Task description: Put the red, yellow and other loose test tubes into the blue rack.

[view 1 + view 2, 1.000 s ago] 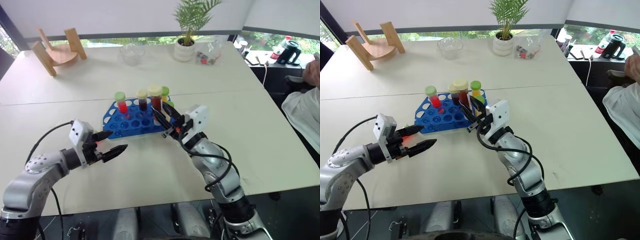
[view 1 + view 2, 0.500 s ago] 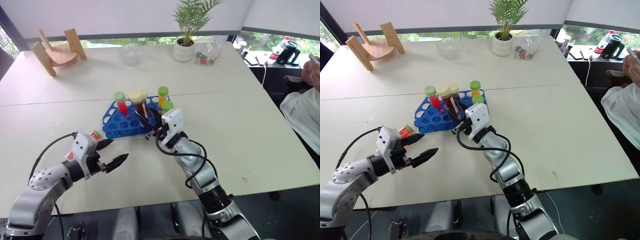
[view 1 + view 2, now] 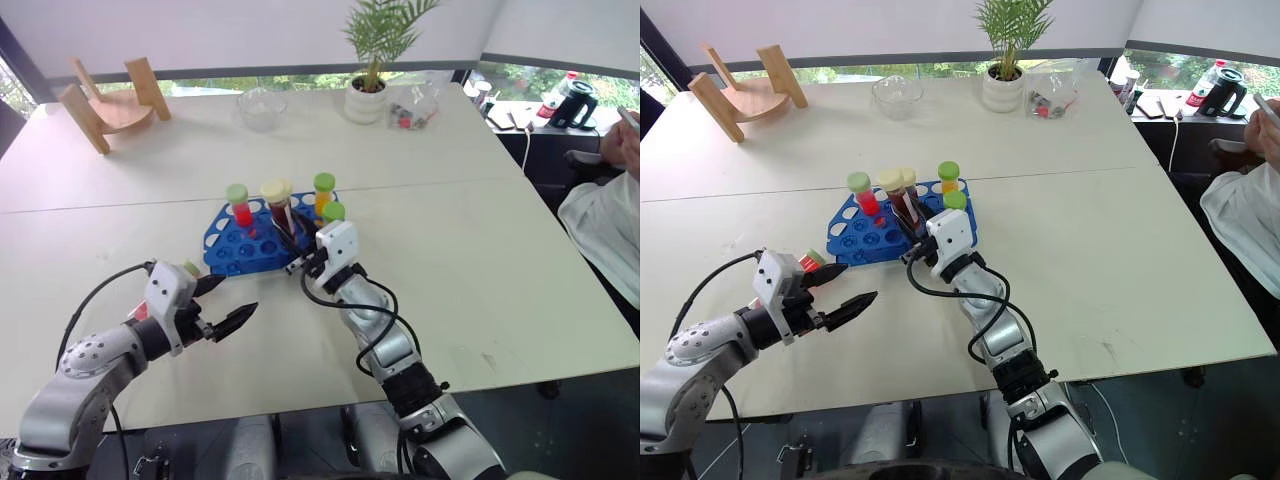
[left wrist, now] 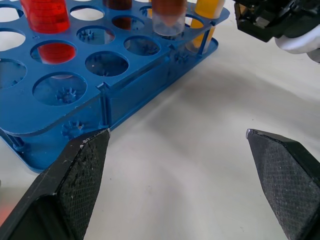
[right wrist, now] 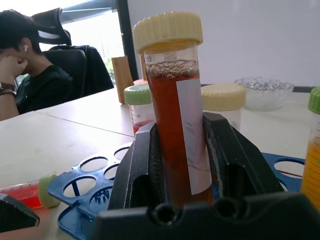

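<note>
The blue rack [image 3: 232, 252] stands mid-table with several capped tubes upright in it, among them a red one with a green cap [image 3: 239, 203] and a yellow one [image 3: 323, 194]. My right gripper [image 3: 292, 243] is over the rack's near right part, shut on a dark red test tube with a cream cap [image 5: 172, 95], which leans slightly. Whether its foot sits in a hole is hidden. A loose red tube with a green cap [image 3: 811, 262] lies on the table left of the rack. Just in front of that tube my left gripper [image 3: 238, 296] hangs open and holds nothing.
At the far side of the table stand a wooden stand [image 3: 105, 100], a glass bowl [image 3: 263, 105] and a potted plant [image 3: 370, 90]. A person in white sits at the right edge [image 3: 605, 215]. Another seated person [image 5: 30, 75] appears behind the table.
My right gripper has carried the dark red tube leftward and a little lower, from the rack's right end to over its holes. The left gripper has stayed open and about where it was.
</note>
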`<state>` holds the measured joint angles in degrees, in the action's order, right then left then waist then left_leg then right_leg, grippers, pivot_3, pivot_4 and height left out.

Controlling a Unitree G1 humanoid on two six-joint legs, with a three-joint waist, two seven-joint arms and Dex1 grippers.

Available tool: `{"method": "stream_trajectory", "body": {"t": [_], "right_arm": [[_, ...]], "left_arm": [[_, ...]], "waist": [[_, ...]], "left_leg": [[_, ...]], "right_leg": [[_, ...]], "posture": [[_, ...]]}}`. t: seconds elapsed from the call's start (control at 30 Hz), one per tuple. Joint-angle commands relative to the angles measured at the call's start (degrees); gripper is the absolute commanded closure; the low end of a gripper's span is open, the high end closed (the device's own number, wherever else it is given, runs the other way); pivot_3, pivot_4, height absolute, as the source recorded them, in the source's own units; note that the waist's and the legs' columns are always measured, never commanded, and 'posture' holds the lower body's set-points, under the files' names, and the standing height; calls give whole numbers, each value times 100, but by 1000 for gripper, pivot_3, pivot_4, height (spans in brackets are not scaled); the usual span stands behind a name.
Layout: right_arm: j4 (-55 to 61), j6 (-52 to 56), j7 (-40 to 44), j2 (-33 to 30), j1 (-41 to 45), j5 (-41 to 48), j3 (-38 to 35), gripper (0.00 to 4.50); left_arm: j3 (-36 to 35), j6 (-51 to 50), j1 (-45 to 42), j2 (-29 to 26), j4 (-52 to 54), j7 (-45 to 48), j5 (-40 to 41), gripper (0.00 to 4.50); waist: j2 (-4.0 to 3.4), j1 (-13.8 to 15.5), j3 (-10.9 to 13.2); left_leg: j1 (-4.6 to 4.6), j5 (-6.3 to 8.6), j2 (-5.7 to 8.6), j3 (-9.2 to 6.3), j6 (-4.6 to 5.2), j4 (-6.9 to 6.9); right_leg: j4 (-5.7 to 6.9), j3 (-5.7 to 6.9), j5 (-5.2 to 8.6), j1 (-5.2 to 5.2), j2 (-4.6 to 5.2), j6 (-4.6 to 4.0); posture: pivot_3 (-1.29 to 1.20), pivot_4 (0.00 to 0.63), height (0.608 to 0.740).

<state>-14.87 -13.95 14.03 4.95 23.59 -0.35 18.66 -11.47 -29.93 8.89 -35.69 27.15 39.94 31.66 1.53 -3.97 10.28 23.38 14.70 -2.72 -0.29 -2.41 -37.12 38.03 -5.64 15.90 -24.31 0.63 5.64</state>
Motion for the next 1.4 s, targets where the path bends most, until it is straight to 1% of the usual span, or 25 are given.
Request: {"method": "stream_trajectory", "body": {"t": [0.03, 0.23, 0.53, 0.93, 1.03, 1.13, 1.2, 1.23, 1.27, 1.37, 1.4], "right_arm": [[-44, -175, 41, 128, 127, 21, -76, 3726], [-245, -316, 90, 106, 74, -44, -121, 3726], [118, -137, 297, 39, -281, -60, -42, 3726], [-560, -521, 159, 154, 69, -160, -184, 3726], [-590, -555, 169, 152, 80, -143, -213, 3726], [-375, -505, 231, 146, -51, -129, -153, 3726], [-144, -450, 268, 140, -170, -118, -99, 2700], [-60, -421, 281, 137, -209, -111, -84, 2329], [49, -374, 287, 128, -251, -119, -72, 1849], [692, -18, 437, -15, -349, -61, -72, 248], [1111, 218, 565, -126, -390, 8, -67, 60]], "left_arm": [[0, 33, 10, -36, 155, 3, -21, 0], [-34, 68, 81, -27, 154, -18, -31, 0], [-21, 154, 182, 4, 64, 1, -89, 0], [13, 195, 161, 38, -22, 4, -168, 0], [6, 208, 163, 41, -43, 0, -176, 0], [-6, 216, 180, 57, -66, 1, -180, 0], [-22, 194, 192, 69, -61, -4, -157, 0], [-26, 185, 196, 71, -58, -4, -152, 0], [-38, 172, 204, 67, -51, 5, -136, 0], [-278, -136, 255, -62, 116, 15, 124, 0], [-405, -462, 264, -256, 257, -62, 198, 0]], "waist": [[0, -1, 0], [0, -1, 0], [0, 0, -1], [-1, -5, 0], [-1, -6, 0], [0, -6, 0], [0, -1, 0], [-1, -1, 0], [-1, -2, 0], [-1, -3, 0], [-1, -2, 0]], "left_leg": [[0, 0, 0, 0, 0, 1], [-1, 0, 0, -1, 0, 0], [-2, 0, 0, -2, 0, 1], [-5, 0, 0, 0, 0, 0], [-5, 0, 0, -1, -1, -1], [-5, 0, 0, -1, -1, -1], [-5, 0, 0, -1, -1, -1], [-5, 0, -1, -2, -1, 0], [-5, 0, 0, -2, -1, 0], [-4, 0, -1, -2, -1, 1], [-3, 0, -1, -2, -1, 1]], "right_leg": [[1, 0, 0, 0, 0, 0], [3, 1, 0, 0, 1, 0], [5, 1, 0, 1, 0, -1], [5, 1, 1, 3, 0, -2], [6, 1, 0, 3, -1, -2], [6, 1, 0, 3, -1, -1], [6, 1, 0, 3, 0, -1], [6, 1, 0, 3, 0, -1], [6, 1, 0, 3, 0, -1], [6, 1, 1, 1, 0, -2], [6, 1, 1, 1, -1, -2]], "posture": [[0, 150, 740], [0, 150, 740], [0, 150, 740], [0, 150, 740], [0, 150, 740], [0, 150, 740], [0, 150, 740], [0, 150, 740], [0, 150, 740], [0, 150, 740], [0, 150, 740]]}}
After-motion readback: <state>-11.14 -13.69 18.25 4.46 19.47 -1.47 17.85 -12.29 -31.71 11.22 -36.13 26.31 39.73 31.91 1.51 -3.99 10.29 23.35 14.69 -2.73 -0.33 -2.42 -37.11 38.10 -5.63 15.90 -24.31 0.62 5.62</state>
